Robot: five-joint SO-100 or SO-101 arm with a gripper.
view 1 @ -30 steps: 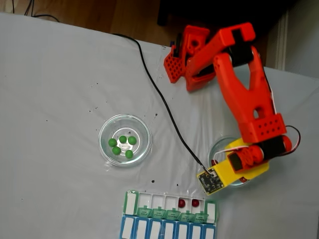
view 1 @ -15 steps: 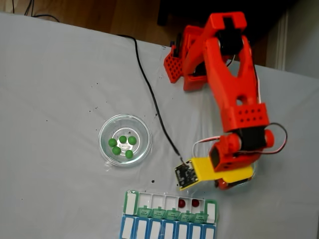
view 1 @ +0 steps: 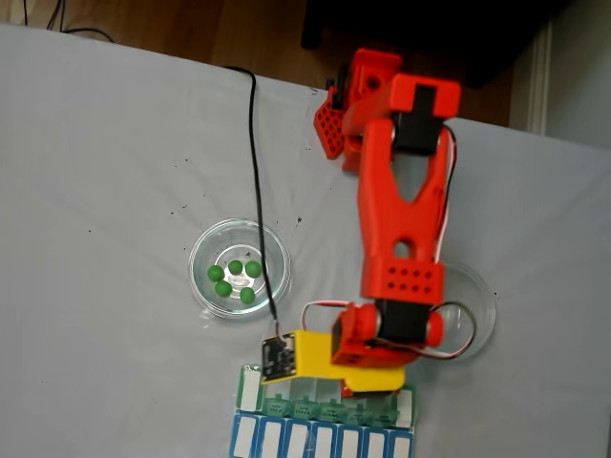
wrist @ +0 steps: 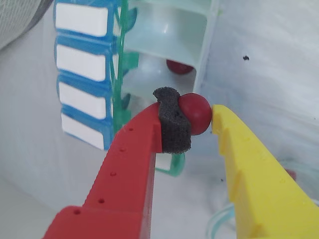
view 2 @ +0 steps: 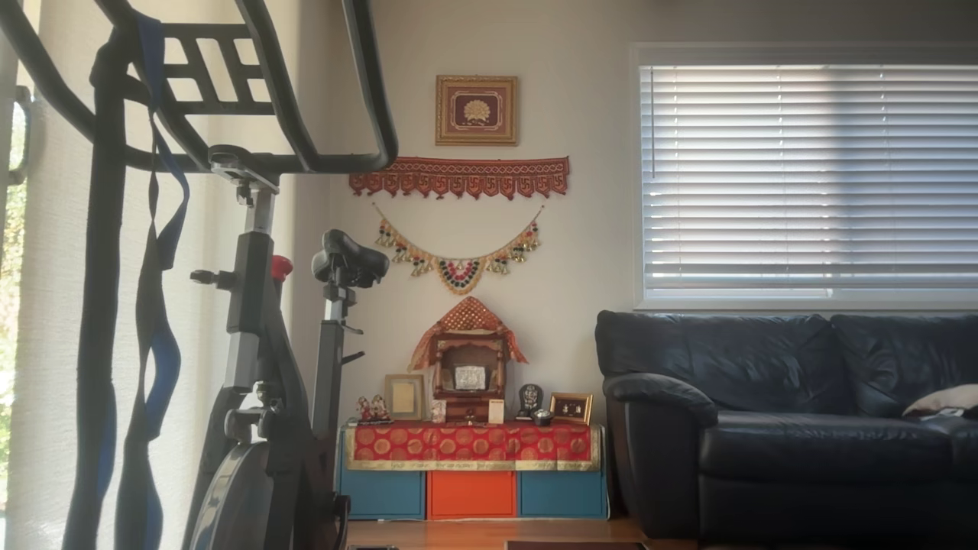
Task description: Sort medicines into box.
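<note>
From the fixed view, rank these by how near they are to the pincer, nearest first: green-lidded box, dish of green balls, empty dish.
1. Green-lidded box: directly under the pincer, at the bottom edge.
2. Empty dish: just up and right of the pincer, partly behind the arm.
3. Dish of green balls: farthest, off to the upper left.

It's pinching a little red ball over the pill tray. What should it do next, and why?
Probably ease down over an open compartment of the green-lidded box, then open. The gripper holds the red ball above it, near one already inside.
</note>
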